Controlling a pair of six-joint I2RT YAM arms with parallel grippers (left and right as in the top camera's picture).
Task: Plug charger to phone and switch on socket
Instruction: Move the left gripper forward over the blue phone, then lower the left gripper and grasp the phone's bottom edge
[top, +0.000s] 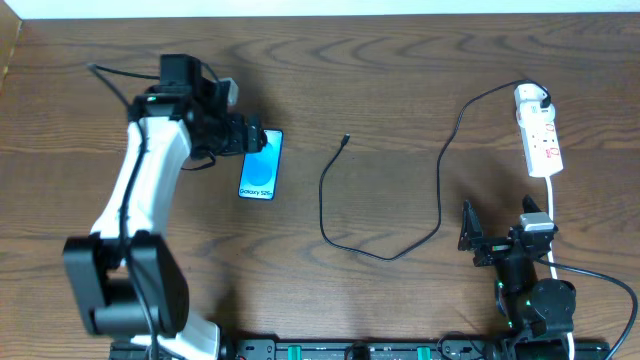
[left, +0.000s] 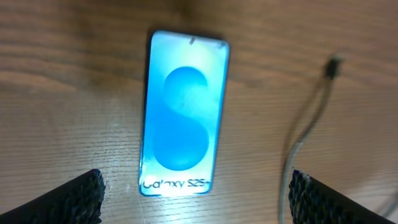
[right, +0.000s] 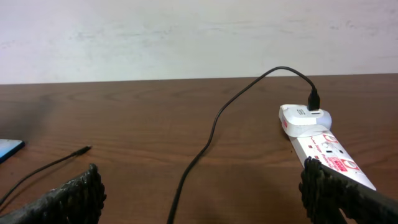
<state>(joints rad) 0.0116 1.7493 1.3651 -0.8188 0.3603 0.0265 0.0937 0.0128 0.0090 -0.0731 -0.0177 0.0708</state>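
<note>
Left arm (top: 140, 190) stretches far, left gripper (top: 247, 136) spread wide over the phone (top: 261, 166), seemingly not touching. Right gripper (right: 202, 193), tucked near-right, gapes too, the socket (top: 538, 132) just beyond it. Charger (top: 440, 200) plugged in there, tip loose right of the phone.

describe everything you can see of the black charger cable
The charger is a thin black cable lying loose on the wooden table. One end is plugged into the white power strip; from there it curves down, loops left and ends in a small connector tip lying free, apart from the phone. No claw touches it.
</note>
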